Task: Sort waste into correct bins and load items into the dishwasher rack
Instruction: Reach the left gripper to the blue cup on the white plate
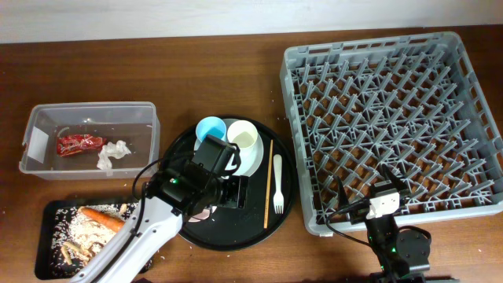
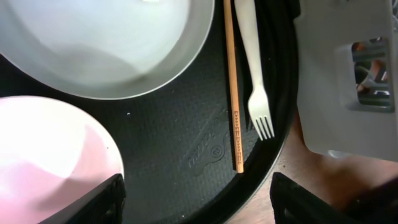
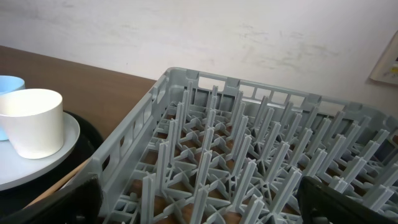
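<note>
The red wrapper (image 1: 78, 144) and white tissue (image 1: 115, 152) lie in the clear tub (image 1: 38, 119). The carrot (image 1: 104, 218) and food scraps (image 1: 82, 234) lie in the shallow black tray (image 1: 45, 211). On the round black tray (image 1: 236, 240) are the blue cup (image 1: 210, 127), the cream cup (image 1: 243, 141) on the plate (image 1: 253, 163), a chopstick (image 1: 269, 182) and the fork (image 1: 277, 183). My left gripper (image 1: 236, 191) hovers open over this tray (image 2: 196, 205), with the plate (image 2: 106, 50), small bowl (image 2: 43, 155), chopstick (image 2: 233, 87) and fork (image 2: 255, 81) in its view. My right gripper (image 1: 391, 182) is open and empty over the grey rack's (image 1: 471, 94) front edge (image 3: 199, 205).
The rack (image 3: 249, 155) holds only its upright pegs. The cream cup (image 3: 31, 121), blue cup (image 3: 7, 84) and plate (image 3: 37, 165) show at the left of the right wrist view. Brown table (image 1: 196, 71) lies between tub, tray and rack.
</note>
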Robot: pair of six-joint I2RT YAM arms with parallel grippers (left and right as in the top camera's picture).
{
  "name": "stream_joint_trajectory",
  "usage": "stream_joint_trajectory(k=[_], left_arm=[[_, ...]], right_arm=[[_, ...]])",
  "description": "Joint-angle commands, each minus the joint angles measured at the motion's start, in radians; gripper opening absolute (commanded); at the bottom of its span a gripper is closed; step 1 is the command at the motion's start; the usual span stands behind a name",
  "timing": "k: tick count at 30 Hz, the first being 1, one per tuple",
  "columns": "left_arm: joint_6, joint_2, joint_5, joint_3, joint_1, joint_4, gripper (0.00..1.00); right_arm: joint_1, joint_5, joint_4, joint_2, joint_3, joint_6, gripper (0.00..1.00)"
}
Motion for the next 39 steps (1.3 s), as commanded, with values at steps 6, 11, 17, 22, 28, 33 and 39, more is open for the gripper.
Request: stream_joint_trajectory(k=[6, 11, 17, 22, 28, 33, 39], left_arm=[[-0.012, 0.008, -0.035, 0.023, -0.004, 0.07, 0.75], [-0.012, 0.008, -0.082, 0.023, -0.004, 0.103, 0.75], [-0.012, 0.008, -0.095, 0.023, -0.004, 0.104, 0.75], [-0.012, 0.008, -0.13, 0.023, -0.004, 0.107, 0.74], [-0.013, 0.007, -0.152, 0.032, 0.046, 0.126, 0.74], [-0.012, 0.007, -0.061, 0.035, 0.107, 0.129, 0.74], [-0.012, 0.008, -0.068, 0.035, 0.195, 0.272, 0.74]], right_arm=[[-0.006, 0.002, -0.004, -0.006, -0.005, 0.005, 0.99], [-0.006, 0.002, -0.004, -0.006, -0.005, 0.005, 0.99], [-0.006, 0.002, -0.004, -0.006, -0.005, 0.005, 0.99], [-0.006, 0.002, -0.004, -0.006, -0.005, 0.005, 0.99], [-0.006, 0.002, -0.004, -0.006, -0.005, 0.005, 0.99], [-0.006, 0.002, -0.004, -0.006, -0.005, 0.005, 0.99], [-0.006, 0.002, -0.004, -0.006, -0.005, 0.005, 0.99]])
